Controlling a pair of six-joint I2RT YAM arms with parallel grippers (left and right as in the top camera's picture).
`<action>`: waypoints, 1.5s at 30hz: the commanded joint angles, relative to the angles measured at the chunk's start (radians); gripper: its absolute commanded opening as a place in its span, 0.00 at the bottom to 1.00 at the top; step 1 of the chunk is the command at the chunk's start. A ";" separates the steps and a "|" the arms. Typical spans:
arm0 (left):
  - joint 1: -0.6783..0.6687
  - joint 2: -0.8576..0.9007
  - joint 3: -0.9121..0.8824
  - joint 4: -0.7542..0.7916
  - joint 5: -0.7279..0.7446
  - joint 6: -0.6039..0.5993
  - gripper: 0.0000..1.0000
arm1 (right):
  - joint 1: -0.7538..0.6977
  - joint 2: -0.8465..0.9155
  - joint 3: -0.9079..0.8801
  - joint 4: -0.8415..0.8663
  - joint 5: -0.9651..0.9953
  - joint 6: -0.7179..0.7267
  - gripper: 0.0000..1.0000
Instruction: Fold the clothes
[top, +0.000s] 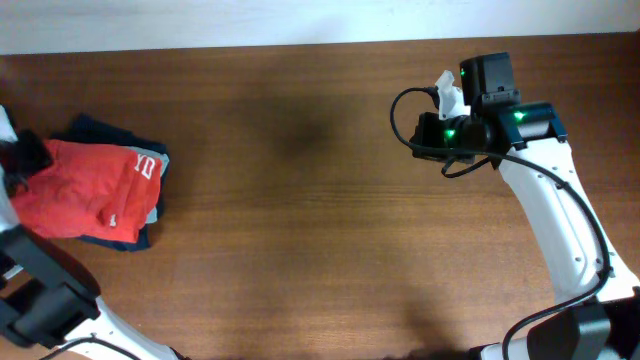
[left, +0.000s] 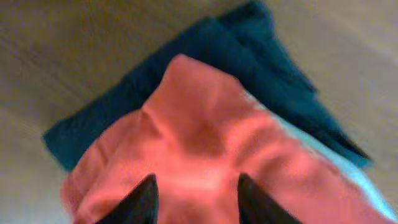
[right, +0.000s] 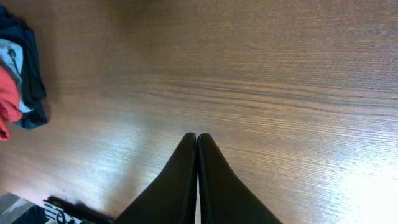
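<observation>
Honestly this looks like it's nearly finished. The shirt (top: 85, 190) sits in a folded, slightly wrinkled rectangle on top of a navy stack (top: 100, 128) at the left edge of the table (top: 300, 200), about midway along it. There's a flat panel with folded edges, so I'd say the folding looks done. My guess is it can stay on the pile, already folded.

The left gripper (left: 196, 177) hangs right over the shirt with its fingers apart and the cloth showing between them. I can't tell whether they're touching it. The right gripper (right: 197, 135) is pressed together on nothing, over bare wood towards the far right corner, well apart from the pile.

Material-wise, the shirt is soft orange-red knit, folded flat with some soft wrinkles, so it looks limp and floppy. A couple of white marks show on it from overhead, too small to read. The navy layers underneath are flatter with squarer edges, and a pale grey-blue layer peeks out. The table is smooth brown woodgrain with a bit of sheen.
</observation>
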 joint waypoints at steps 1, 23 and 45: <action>-0.004 -0.135 0.157 -0.106 0.058 0.001 0.45 | 0.003 0.001 0.010 -0.002 -0.014 0.008 0.06; -0.303 -0.713 0.301 -0.695 0.288 0.289 0.99 | 0.002 -0.371 0.305 -0.123 0.192 -0.161 0.21; -0.338 -0.753 0.301 -0.727 0.273 0.270 0.99 | 0.002 -0.506 0.304 -0.339 0.245 -0.157 0.99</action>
